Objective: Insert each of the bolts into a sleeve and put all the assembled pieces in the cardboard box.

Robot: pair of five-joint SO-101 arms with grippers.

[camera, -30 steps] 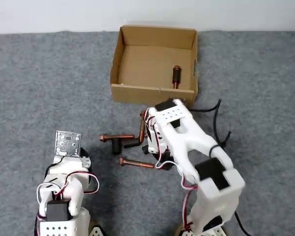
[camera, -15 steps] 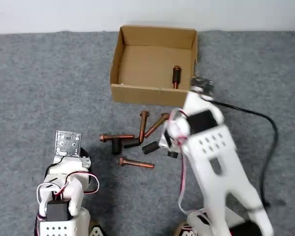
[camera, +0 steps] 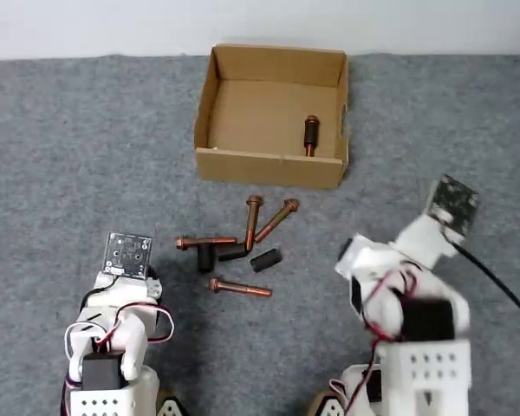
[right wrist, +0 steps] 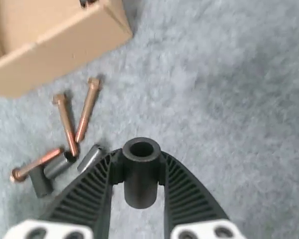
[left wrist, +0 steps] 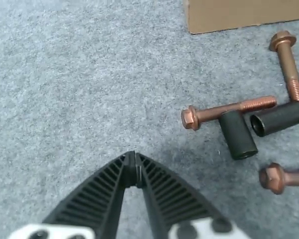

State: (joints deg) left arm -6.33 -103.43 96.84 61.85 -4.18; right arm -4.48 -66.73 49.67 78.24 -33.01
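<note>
The right gripper [right wrist: 139, 159] is clamping a black sleeve [right wrist: 139, 186] between its fingers over the bench [right wrist: 229, 99]. The left gripper [left wrist: 133, 167] is sitting pinched together, holding nothing. Four bolts [camera: 240, 288] and three loose sleeves [camera: 265, 260] are lying just before the box [camera: 269, 167]; one assembled piece [camera: 311, 133] is lying inside it.
</note>
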